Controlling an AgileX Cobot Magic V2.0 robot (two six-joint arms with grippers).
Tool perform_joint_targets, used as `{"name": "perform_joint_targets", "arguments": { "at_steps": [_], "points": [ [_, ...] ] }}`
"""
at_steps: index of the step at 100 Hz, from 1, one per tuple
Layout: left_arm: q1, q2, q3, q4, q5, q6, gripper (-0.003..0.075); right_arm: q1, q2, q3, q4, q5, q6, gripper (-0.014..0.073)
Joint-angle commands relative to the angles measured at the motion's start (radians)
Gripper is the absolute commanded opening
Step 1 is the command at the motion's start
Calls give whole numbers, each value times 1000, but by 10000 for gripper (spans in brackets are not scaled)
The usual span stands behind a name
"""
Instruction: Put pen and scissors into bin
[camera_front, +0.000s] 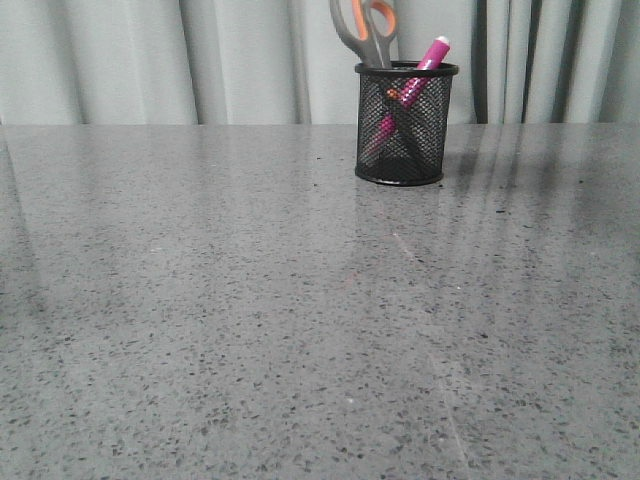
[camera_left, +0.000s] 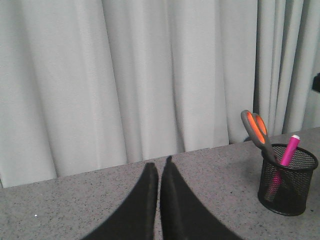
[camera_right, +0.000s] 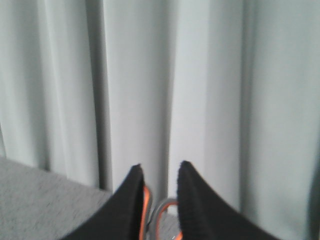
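left pincer (camera_left: 159, 170): clenched, empty, high over surface (camera_front: 200, 300).
scissors (camera_front: 365, 30): blades down in bin (camera_front: 406, 125), handles overtop rim.
pen (camera_front: 415, 85): leans inside bin.
right pincer (camera_right: 159, 172): released, empty, above scissor handles.

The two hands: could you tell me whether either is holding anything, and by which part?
Nothing is held. The left hand is shut and empty; the right hand is open above the scissors, which stand in the bin.

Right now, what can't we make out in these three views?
- Front view: both arms out of frame; scissors handles cut off by top edge.
- Right wrist view: blurred; right gripper covers all but a bit of the scissors handle; bin not visible.
- Left wrist view: mesh of bin obscures pen base and scissor blades.
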Motion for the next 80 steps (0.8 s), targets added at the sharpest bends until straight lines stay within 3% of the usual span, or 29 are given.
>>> {"name": "perform_joint_targets", "arguments": {
  "at_steps": [1, 4, 39, 63, 80],
  "points": [
    [-7, -2, -28, -28, -5, 2, -19, -36, -111, 2, -2, -31, -16, -42],
    [-7, -2, -28, -28, -7, 2, -19, -52, -143, 16, -2, -28, -16, -77],
    [-7, -13, 1, 0, -31, 2, -19, -204, -549, 341, -2, 29, -16, -74],
    [-7, -154, 175, -28, -131, 46, -19, -216, -893, 617, -2, 64, -16, -74],
    [-7, -322, 310, -74, -169, 52, -19, -216, -1111, 773, -2, 163, -16, -74]
  ]
}}
